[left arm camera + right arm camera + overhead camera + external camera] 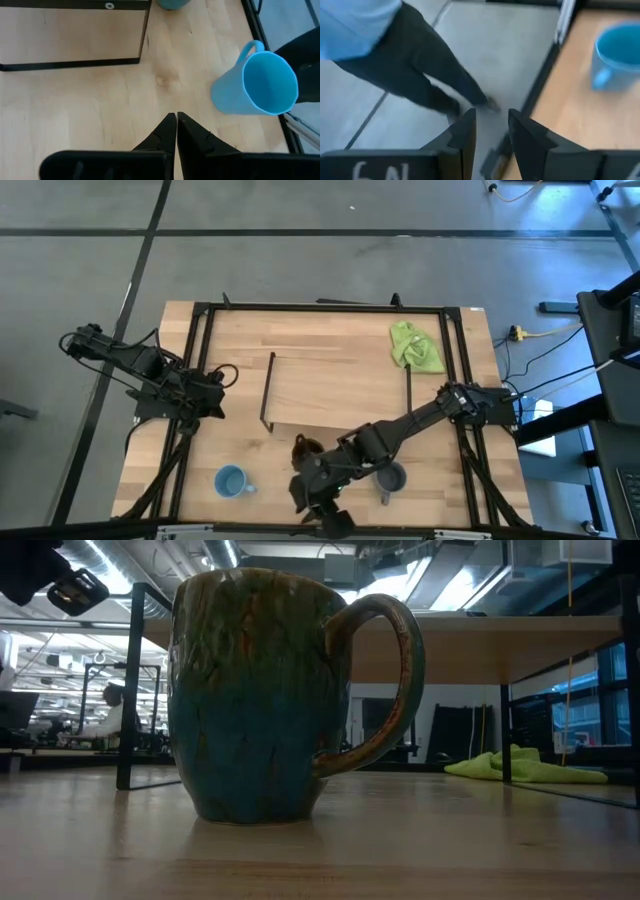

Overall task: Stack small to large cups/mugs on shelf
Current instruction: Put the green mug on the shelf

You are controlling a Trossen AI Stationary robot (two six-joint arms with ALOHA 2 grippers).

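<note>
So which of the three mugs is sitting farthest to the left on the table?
The light blue mug, alone near the front left corner. The brown mug and the dark grey-blue mug sit farther right, beside the right arm.

Grey floor (pixel 330 205) crossed by dark seam lines. Yellow cable (pixel 545 333) on floor beside bench. Ceiling strip lights (pixel 215 552) bright overhead. Person (pixel 112 715) seated at distant desk. Legs in dark trousers (pixel 415 65) standing on floor.

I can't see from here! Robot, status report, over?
Left gripper shut, empty, left of shelf. Right gripper open, empty, over front edge. Brown mug, blue mug, grey mug on table, shelf bare. Green cloth beside shelf.
</note>
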